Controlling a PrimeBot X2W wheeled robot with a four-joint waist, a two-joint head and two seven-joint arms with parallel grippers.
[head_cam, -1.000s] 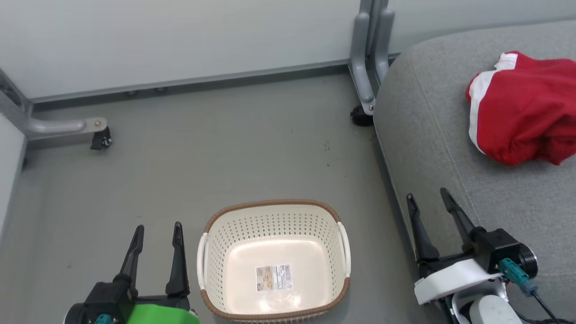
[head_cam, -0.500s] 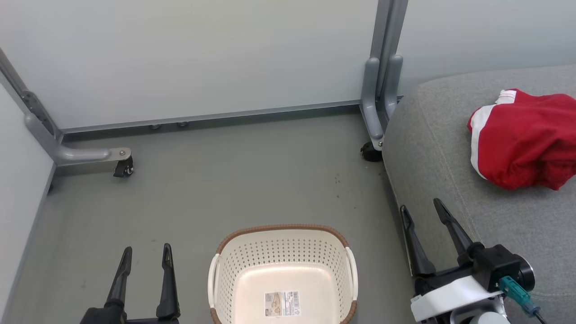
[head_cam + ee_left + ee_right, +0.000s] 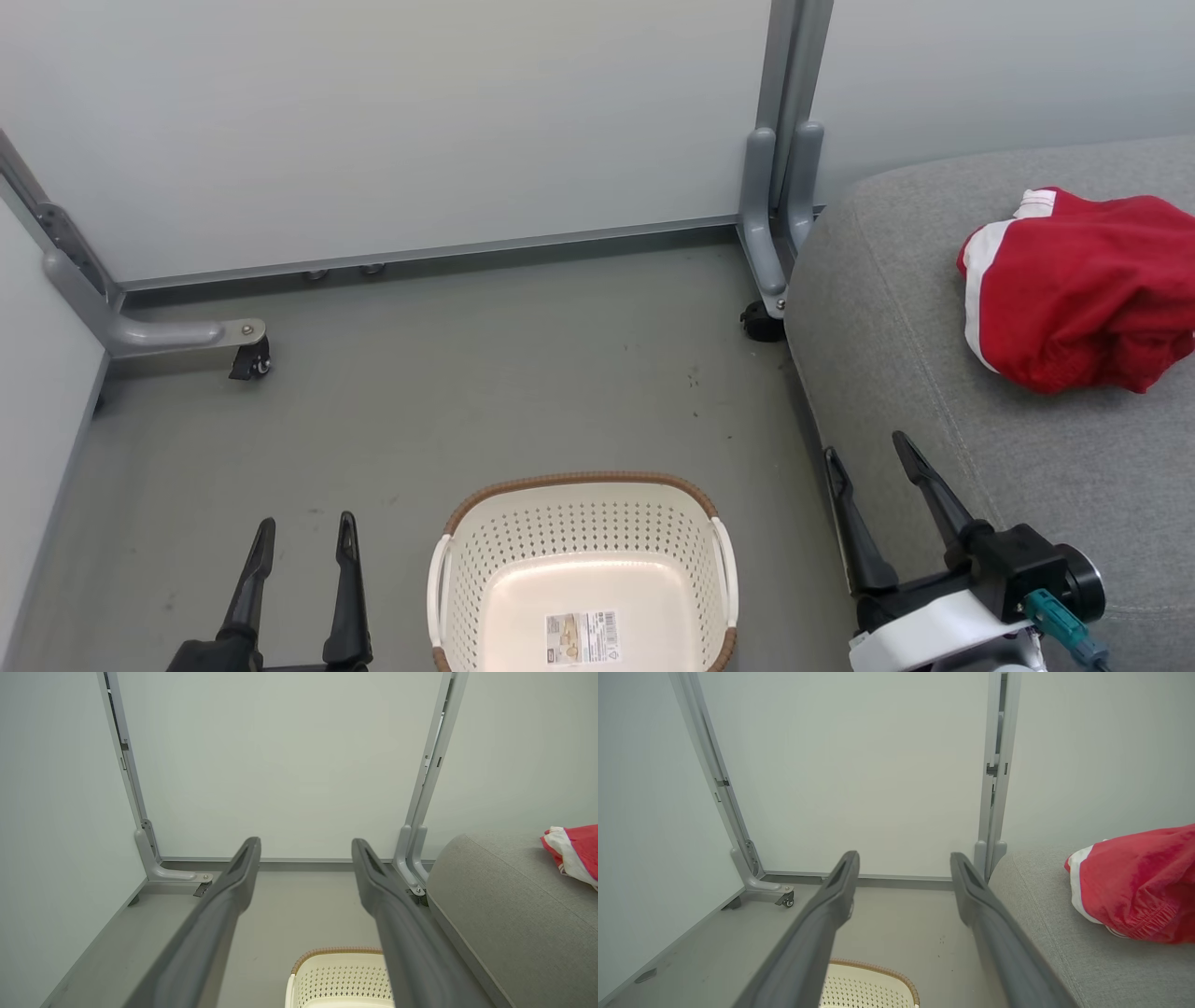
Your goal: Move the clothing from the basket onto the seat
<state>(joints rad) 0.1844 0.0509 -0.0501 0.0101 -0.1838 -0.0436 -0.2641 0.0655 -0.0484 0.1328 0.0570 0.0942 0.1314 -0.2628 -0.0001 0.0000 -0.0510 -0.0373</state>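
Clothing point(image 3: 1074, 289) on seat point(image 3: 924, 373), fwd of right gripper point(image 3: 864, 445)

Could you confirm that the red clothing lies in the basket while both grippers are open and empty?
Not quite: the head view shows the red clothing on the grey seat, not in the basket. The left gripper and right gripper are open and empty.

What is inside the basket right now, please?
The visible part of the basket holds just a paper label stuck to its floor. Its near end is cut off by the picture edge and cannot be checked. The red clothing lies on the seat.
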